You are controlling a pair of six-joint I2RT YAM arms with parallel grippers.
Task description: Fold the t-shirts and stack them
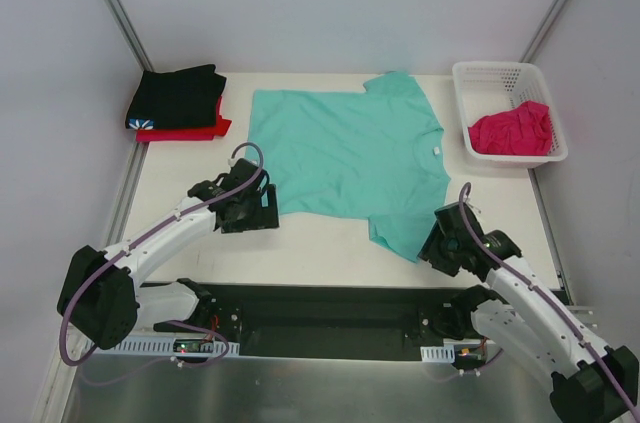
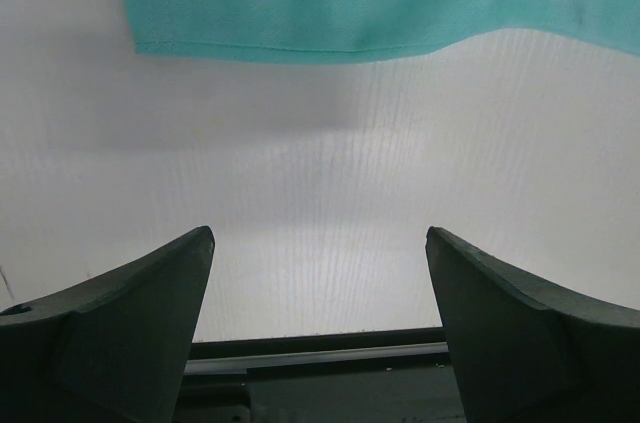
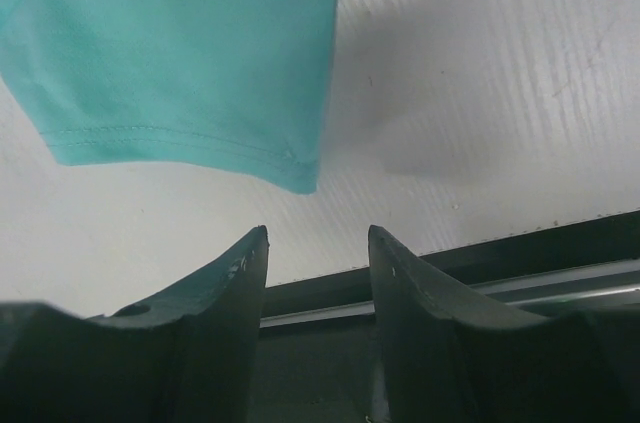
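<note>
A white bench (image 1: 330, 248) is sitting between pale grey walls (image 1: 330, 3). The teal-green t-shirt (image 1: 350, 158) is lying spread flat mid-bench. The black t-shirt (image 1: 178, 95) is resting folded on the red t-shirt (image 1: 190, 131) far left, and the magenta-pink t-shirt (image 1: 512, 130) is bunching in the basket (image 1: 490, 73) far right. The left fingers (image 1: 255, 211) are hovering wide open by the teal hem and the right fingers (image 1: 448, 243) half open by its sleeve, both gripping nothing.

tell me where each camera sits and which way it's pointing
Top external: above and behind the arms, looking down on the table with the teal t-shirt spread flat; both arms show.
Left wrist: on the left arm, facing the shirt's bottom hem; the open left gripper shows.
Right wrist: on the right arm, facing a sleeve's end; the open right gripper shows.
Shared: all three see the teal t-shirt and the table.
</note>
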